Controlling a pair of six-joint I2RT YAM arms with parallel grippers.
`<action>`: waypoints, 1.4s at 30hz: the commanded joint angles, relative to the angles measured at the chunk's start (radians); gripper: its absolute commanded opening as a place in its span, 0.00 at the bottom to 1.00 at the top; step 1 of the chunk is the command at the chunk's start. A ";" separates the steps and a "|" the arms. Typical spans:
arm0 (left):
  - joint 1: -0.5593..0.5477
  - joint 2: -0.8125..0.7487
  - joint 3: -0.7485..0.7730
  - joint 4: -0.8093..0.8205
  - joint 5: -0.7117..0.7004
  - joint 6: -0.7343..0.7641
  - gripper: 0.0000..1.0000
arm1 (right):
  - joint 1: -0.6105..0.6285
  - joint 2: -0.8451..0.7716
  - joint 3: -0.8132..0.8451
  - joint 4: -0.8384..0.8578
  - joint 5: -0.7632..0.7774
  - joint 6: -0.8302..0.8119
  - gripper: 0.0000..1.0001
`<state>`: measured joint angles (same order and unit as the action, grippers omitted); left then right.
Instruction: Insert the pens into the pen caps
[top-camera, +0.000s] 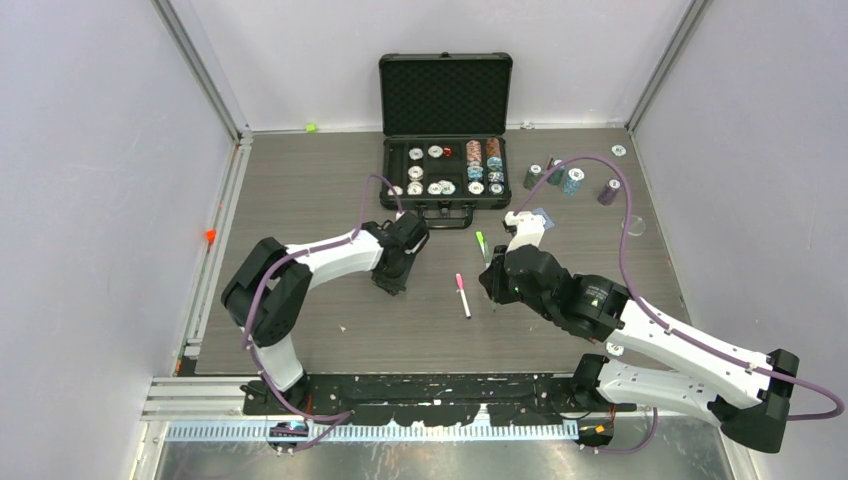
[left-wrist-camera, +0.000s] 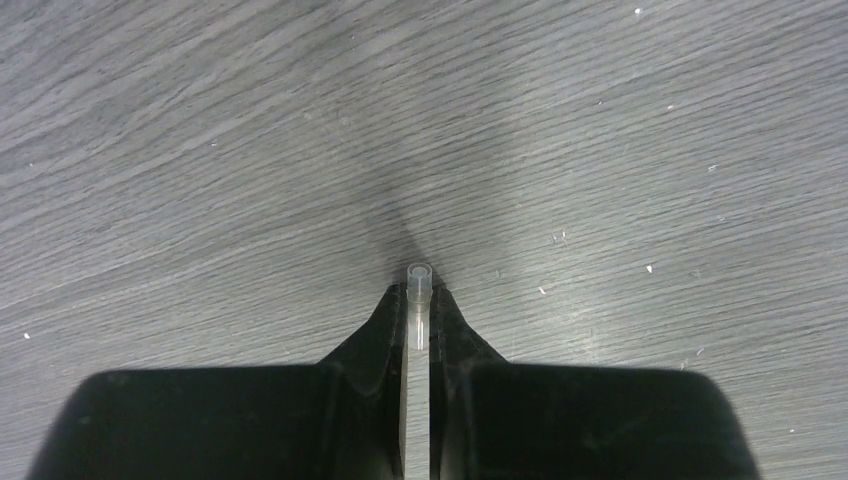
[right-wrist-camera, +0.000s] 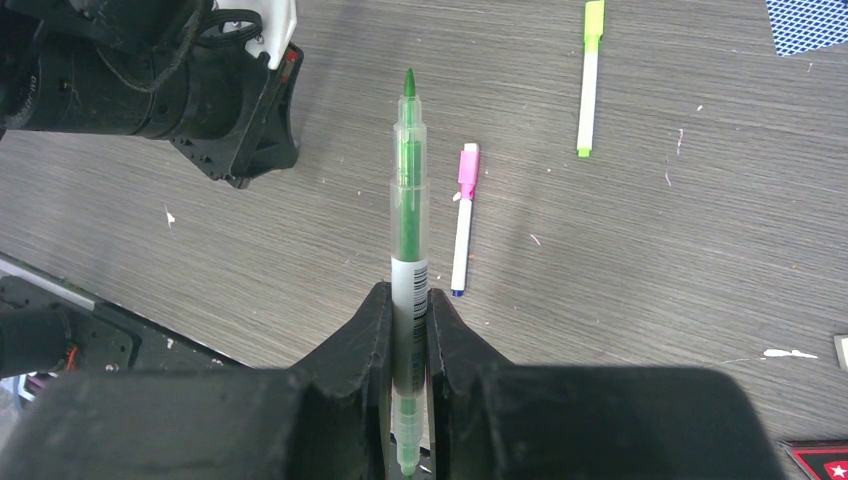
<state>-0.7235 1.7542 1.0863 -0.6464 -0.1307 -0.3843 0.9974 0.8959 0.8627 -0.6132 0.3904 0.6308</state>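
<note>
Firstly, at far left the left hand (left-wrist-camera: 418, 300) is seen pressed together on a clear pen cap (left-wrist-camera: 418, 280). The cap is pinched between the fingers with its open end poking out past the tips, low over the grey wood-grain surface (left-wrist-camera: 200, 150); contact with the surface cannot be told. Just to the right, a white pen with a pink cap (top-camera: 463, 295) is laid flat on the surface, already capped. Slightly further right and back, a white pen with a neon green cap (top-camera: 481, 243) is laid flat, also capped. Next, the right hand (right-wrist-camera: 408, 292) is clamped on an uncapped green pen (right-wrist-camera: 408, 200), gripped at the lower barrel, green tip pointed away from the wrist, apart from the left hand. At the back an open black case (top-camera: 445, 95) of poker chips (top-camera: 474, 152) is set, with loose chip stacks (top-camera: 572, 181) stood to its right.
</note>
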 joint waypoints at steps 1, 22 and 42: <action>0.007 0.059 -0.011 0.045 -0.059 0.006 0.00 | -0.001 -0.020 -0.001 0.042 0.011 0.012 0.00; 0.006 -0.372 0.009 0.118 0.118 -0.094 0.00 | -0.001 -0.127 -0.120 0.337 -0.103 -0.160 0.00; 0.014 -0.864 -0.233 0.621 0.042 -0.245 0.00 | 0.001 -0.060 -0.057 0.583 -0.396 -0.381 0.00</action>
<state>-0.7151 0.9474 0.8795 -0.2531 -0.1261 -0.5476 0.9974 0.8192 0.7441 -0.1013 0.1078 0.3130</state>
